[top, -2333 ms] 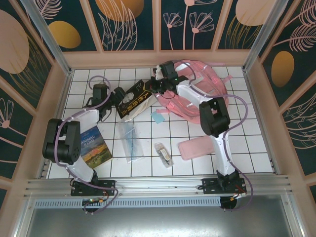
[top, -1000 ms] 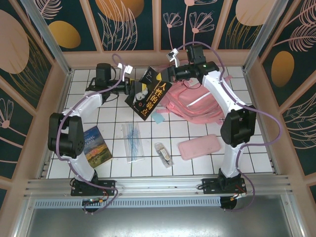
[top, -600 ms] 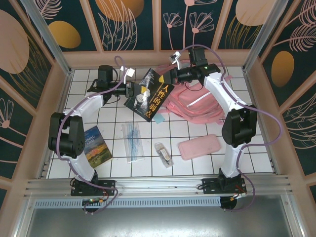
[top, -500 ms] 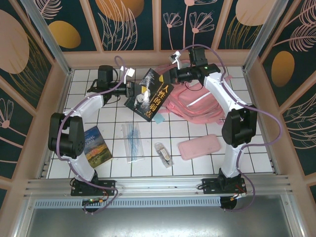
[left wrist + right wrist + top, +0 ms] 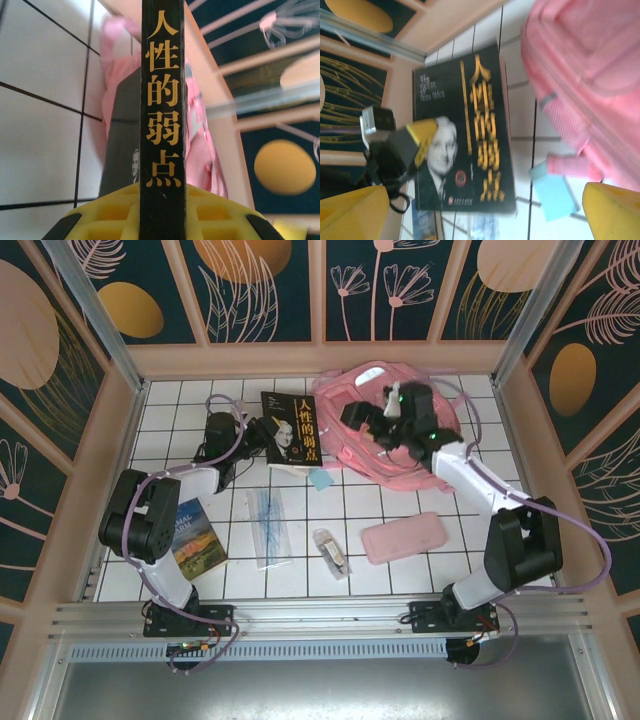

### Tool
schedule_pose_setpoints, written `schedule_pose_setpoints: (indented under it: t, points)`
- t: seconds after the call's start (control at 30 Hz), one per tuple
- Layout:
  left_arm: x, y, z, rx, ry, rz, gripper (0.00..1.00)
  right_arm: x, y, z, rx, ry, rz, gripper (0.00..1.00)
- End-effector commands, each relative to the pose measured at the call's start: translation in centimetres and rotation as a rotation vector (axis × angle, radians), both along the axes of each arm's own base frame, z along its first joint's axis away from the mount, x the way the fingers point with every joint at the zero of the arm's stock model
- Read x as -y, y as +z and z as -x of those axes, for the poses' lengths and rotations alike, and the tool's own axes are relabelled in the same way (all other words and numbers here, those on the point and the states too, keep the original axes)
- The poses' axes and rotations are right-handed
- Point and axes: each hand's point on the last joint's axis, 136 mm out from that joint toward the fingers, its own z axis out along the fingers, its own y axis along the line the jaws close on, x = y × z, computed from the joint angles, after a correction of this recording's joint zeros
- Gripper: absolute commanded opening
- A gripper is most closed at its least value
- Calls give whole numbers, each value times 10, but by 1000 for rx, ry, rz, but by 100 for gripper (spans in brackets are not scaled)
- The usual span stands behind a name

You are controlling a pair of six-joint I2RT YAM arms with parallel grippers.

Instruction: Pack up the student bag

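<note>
The left claw (image 5: 254,430) is gripping a black Chinese-titled book (image 5: 291,428) over the white tiled table (image 5: 370,575). The right claw (image 5: 366,419) is gaping wide, with the pink student bag (image 5: 350,450) sitting directly beneath it and floral wall panels (image 5: 270,290) standing beyond.

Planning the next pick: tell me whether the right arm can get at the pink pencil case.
Probably yes: the pencil case lies uncovered with nothing crowding it, and the right gripper is open and empty.
</note>
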Motion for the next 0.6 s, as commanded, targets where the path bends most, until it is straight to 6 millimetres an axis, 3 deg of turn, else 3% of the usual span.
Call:
schedule_pose_setpoints:
  t: [0.0, 0.13, 0.23, 0.43, 0.57]
  points:
    - [-15, 121, -13, 325, 221, 237, 0, -30, 30, 9, 32, -84, -266, 99]
    - [-15, 137, -7, 383, 299, 314, 0, -70, 25, 36, -29, -42, -447, 99]
    - [-16, 148, 0, 419, 336, 385, 0, -89, 29, 42, -37, -9, -537, 99]
    - [-1, 149, 12, 405, 330, 435, 0, -94, 57, 41, 38, 37, -744, 99]
    - [6, 143, 21, 374, 323, 489, 0, -98, 54, 32, 20, 20, -784, 99]
